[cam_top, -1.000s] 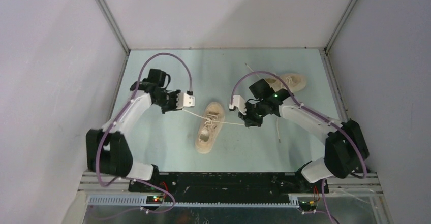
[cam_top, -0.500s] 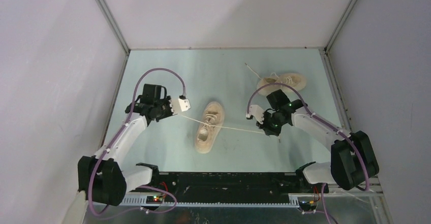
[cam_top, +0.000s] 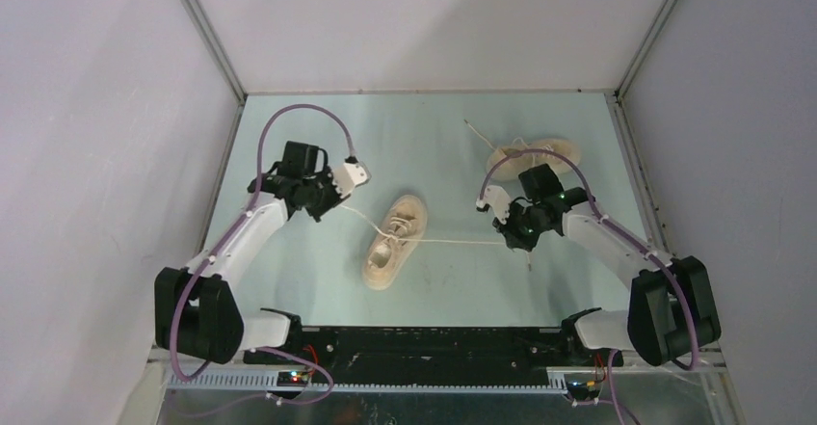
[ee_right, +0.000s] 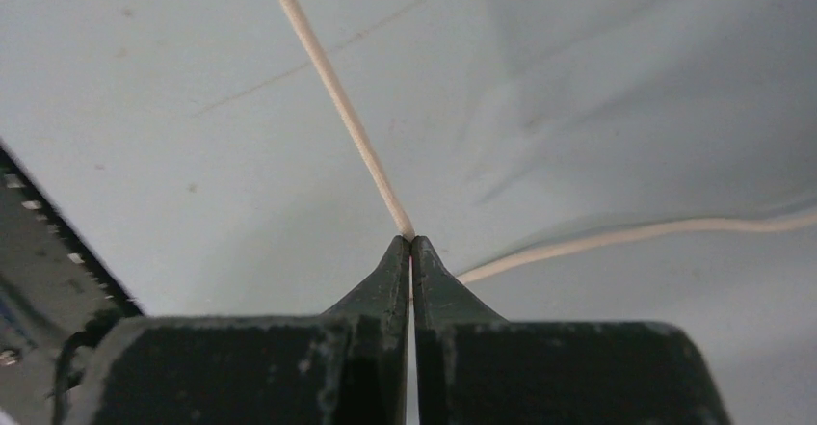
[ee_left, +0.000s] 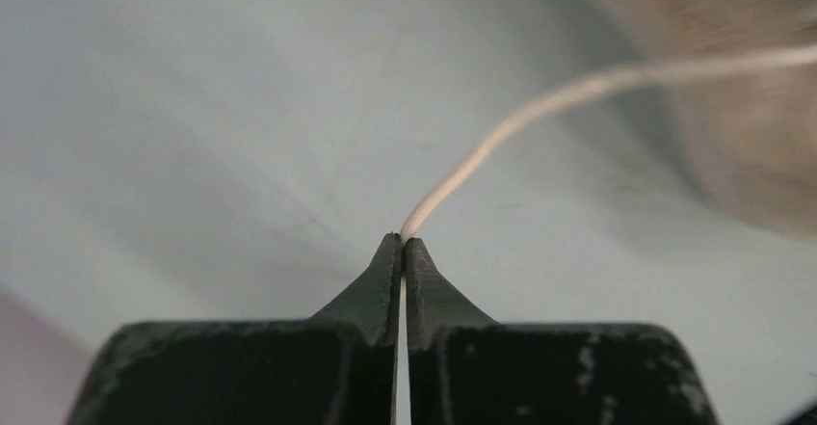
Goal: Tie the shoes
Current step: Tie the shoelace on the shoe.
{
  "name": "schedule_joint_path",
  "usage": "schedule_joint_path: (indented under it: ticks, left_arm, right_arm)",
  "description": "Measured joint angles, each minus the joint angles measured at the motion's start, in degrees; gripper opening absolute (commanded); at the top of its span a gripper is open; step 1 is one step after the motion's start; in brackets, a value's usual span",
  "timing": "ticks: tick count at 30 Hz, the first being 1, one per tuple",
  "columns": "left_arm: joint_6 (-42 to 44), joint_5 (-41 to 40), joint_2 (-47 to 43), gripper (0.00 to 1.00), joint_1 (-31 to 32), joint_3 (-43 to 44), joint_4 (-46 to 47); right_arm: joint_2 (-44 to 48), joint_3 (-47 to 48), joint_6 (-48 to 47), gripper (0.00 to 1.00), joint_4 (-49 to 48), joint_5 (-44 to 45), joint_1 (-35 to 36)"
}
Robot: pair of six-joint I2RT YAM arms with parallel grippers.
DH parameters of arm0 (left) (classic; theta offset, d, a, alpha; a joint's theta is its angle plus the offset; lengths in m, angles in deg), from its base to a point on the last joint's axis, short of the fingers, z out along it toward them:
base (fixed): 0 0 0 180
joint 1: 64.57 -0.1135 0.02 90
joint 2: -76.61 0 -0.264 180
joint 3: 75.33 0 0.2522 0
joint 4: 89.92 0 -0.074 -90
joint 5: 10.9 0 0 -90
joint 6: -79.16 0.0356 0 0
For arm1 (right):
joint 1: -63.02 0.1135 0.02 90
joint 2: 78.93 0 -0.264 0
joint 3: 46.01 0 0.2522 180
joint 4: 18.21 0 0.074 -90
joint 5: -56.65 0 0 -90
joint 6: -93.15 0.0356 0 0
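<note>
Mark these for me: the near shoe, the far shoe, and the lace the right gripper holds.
Near shoe (cam_top: 394, 242): top view, laced middle.
Far shoe (cam_top: 557, 146): top view, upper near its right end.
Held lace (ee_right: 337, 97): right wrist view, midway along the taut strand.

Robotics laboratory test cell. Plain panels (cam_top: 87, 136) on aluminium struts (cam_top: 207, 35) enclose the pale green table (cam_top: 424, 126) at 9, 12 and 3 o'clock. A slotted cable duct (cam_top: 231, 379) runs along 6 o'clock.
</note>
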Motion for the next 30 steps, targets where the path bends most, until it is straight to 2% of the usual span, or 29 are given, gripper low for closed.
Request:
schedule_joint_path:
  ticks: [1, 4, 5, 8, 12, 15, 20, 24, 27, 30]
  left_arm:
    - [-1.6, 2.1, 0.4, 0.00, 1.1, 0.9, -1.7]
    - [-7.4, 9.2, 2.4, 0.00, 4.6, 3.4, -5.9]
    - [-9.7, 11.8, 3.5, 0.00, 5.4, 4.2, -6.9]
    - [-16.3, 17.5, 7.8, 0.00, 6.7, 5.8, -8.3]
    - [-24.8, 21.2, 15.8, 0.00, 6.9, 6.0, -8.2]
    - [-29.7, 23.5, 20.5, 0.00, 6.8, 5.2, -7.8]
    - [-36.0, 33.4, 22.3, 0.00, 6.3, 2.6, -4.4]
    - [-40.4, 40.8, 24.5, 0.00, 8.2, 0.9, -1.7]
    - [-41.7, 41.7, 24.9, 0.00, 8.8, 0.9, -1.3]
    - [-41.4, 39.8, 24.5, 0.00, 8.3, 1.3, -2.9]
  right_arm:
    - [0.5, 0.5, 0.1, 0.15, 1.0, -1.6, 0.1]
    - [2.6, 2.5, 0.8, 0.31, 3.0, -5.9, 1.5]
    - [3.3, 3.4, 1.4, 0.40, 3.4, -7.5, 2.5]
    - [3.6, 6.5, 4.3, 0.50, 3.7, -11.4, 5.7]
    - [-2.1, 10.3, 11.5, 0.53, 1.6, -17.2, 8.9]
    - [-10.4, 11.8, 18.3, 0.53, -2.2, -20.4, 10.2]
    - [-21.4, 16.2, 25.1, 0.52, -5.0, -23.3, 11.9]
    - [-25.4, 20.4, 27.5, 0.51, -6.4, -24.5, 12.2]
    - [-26.2, 21.2, 28.1, 0.51, -6.7, -24.7, 11.7]
    - [-26.4, 22.1, 24.5, 0.52, -4.8, -24.0, 11.5]
